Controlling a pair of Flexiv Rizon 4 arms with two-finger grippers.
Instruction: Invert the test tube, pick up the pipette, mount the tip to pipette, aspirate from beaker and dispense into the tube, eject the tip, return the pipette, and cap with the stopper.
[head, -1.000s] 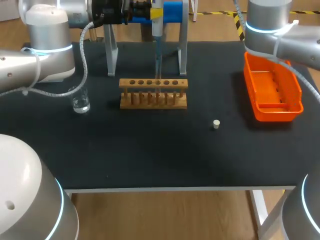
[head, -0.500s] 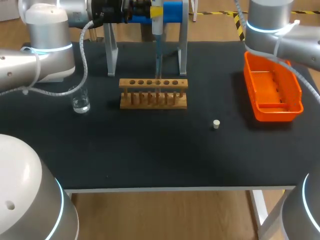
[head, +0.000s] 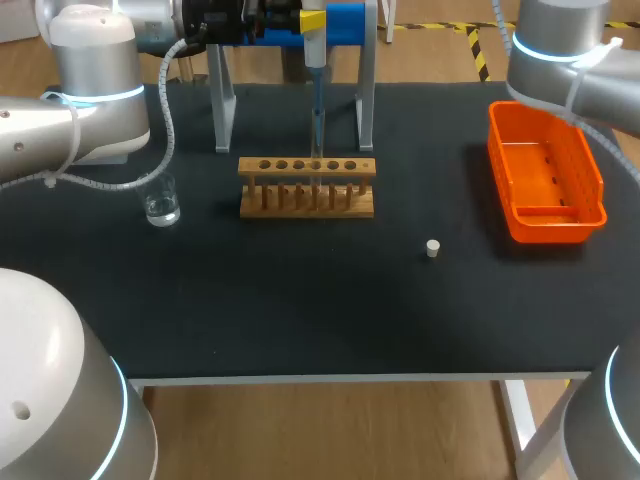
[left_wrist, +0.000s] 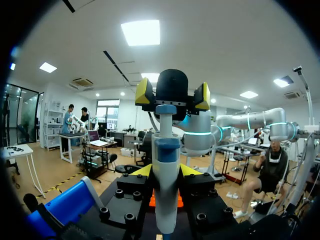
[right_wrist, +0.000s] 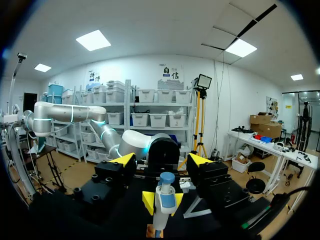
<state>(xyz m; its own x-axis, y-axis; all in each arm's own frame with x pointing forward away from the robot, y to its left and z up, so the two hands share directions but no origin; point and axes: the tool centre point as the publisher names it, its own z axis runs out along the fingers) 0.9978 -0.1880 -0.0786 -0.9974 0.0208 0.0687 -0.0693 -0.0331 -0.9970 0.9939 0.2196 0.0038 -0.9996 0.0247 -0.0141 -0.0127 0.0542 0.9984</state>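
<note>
Left hand (left_wrist: 166, 171) holds pipette (head: 314, 48) near rack (head: 307, 188), between beaker (head: 160, 205) and stopper (head: 432, 248).

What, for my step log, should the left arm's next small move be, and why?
Probably ease the pipette straight down: the left gripper is shut on it, its tip hangs over the rack, and the stopper lies loose on the table.

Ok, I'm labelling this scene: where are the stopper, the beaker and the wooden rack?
stopper (head: 432, 248), head view, on its top face.
beaker (head: 161, 204), head view, on its glass wall.
wooden rack (head: 307, 167), head view, on its top board.
</note>
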